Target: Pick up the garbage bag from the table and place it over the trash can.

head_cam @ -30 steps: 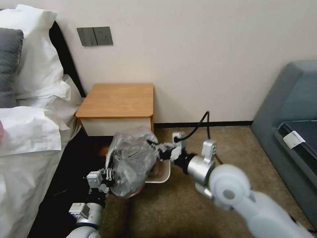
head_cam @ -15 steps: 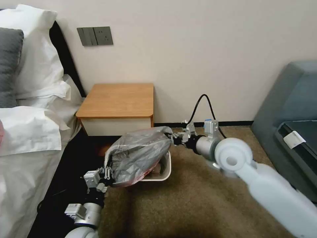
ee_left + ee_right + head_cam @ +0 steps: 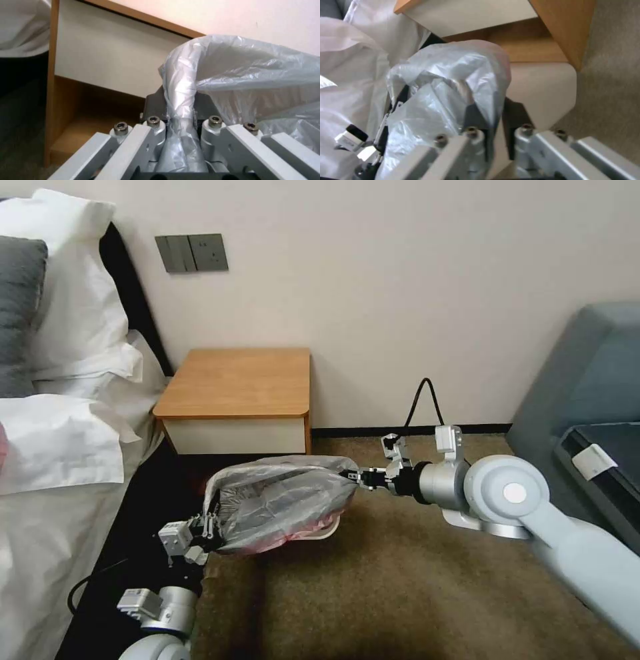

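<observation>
Head cam: I have the garbage bag (image 3: 280, 503) stretched between both grippers, low over the carpet (image 3: 400, 580) in front of the table (image 3: 237, 383). Left gripper (image 3: 208, 527) holds the bag's near-left edge, beside the bed (image 3: 60, 460). Right gripper (image 3: 353, 478) holds the far-right edge, arm reaching in from the right.

The bag covers most of the trash can (image 3: 327, 527); from the head I see just a strip of cream rim poking out under the bag's right end, with the pinkish tint of the bag along its lower edge. Can't tell from here whether the bag mouth is around the rim or just lying on top.

Left wrist cam adds the clamp detail: jaws pinched tight on a twisted strand of bag (image 3: 181, 140) running between the fingers (image 3: 156, 125), the rest ballooning past them. Table's white drawer front and lower shelf sit behind.

Right wrist cam: jaws nearly closed with a fold of bag (image 3: 453, 82) pinched between the dark pads (image 3: 475, 117). It also shows the can's cream outer wall just beside the bag, under the table's corner. Can's contents not visible.
</observation>
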